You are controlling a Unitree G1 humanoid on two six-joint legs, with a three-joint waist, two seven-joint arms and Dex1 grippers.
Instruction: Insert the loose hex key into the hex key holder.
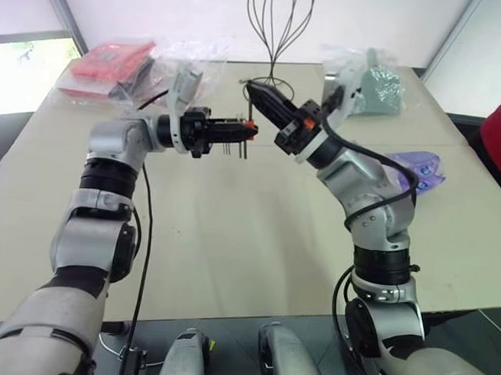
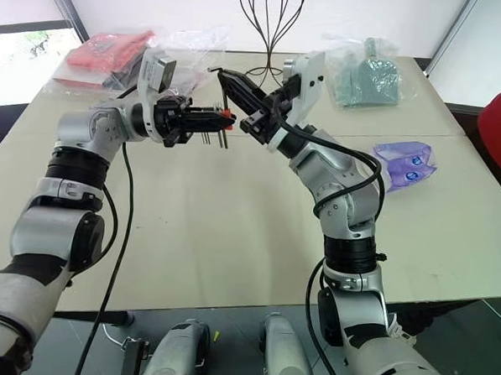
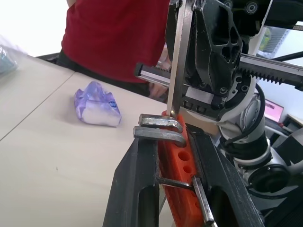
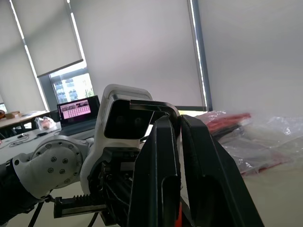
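**Both grippers meet over the bench, holder and key between them**

Left gripper (image 1: 247, 130) is clamped tight on the hex key holder (image 3: 176, 163), the orange-red block pinched between its two black fingers and held in the air above the bench (image 1: 231, 237). In the left wrist view two bent key ends curl over the holder's top edge, one more short key crosses lower down, and three empty round holes show in its face. From the head views, a few thin key shafts hang down under the holder.

Right gripper (image 2: 225, 77) comes in from the other side, fingers nearly together, pinching the loose hex key (image 4: 154, 106) at their tips. The key's bend pokes out past the fingertips, and its long shaft (image 3: 176, 61) runs straight to the holder's top, its end right at the block; whether it is seated in a hole cannot be told.

Out on the bench: one purple-and-white soft packet (image 1: 418, 169) lies beside the right arm, one flat red packet (image 1: 110, 62) in clear plastic at the far left corner, one clear bag holding something grey-green (image 1: 375, 86) at the far right, and a black wire stand (image 1: 277, 38) between them. A person in a red top (image 3: 113, 33) stands past the bench.
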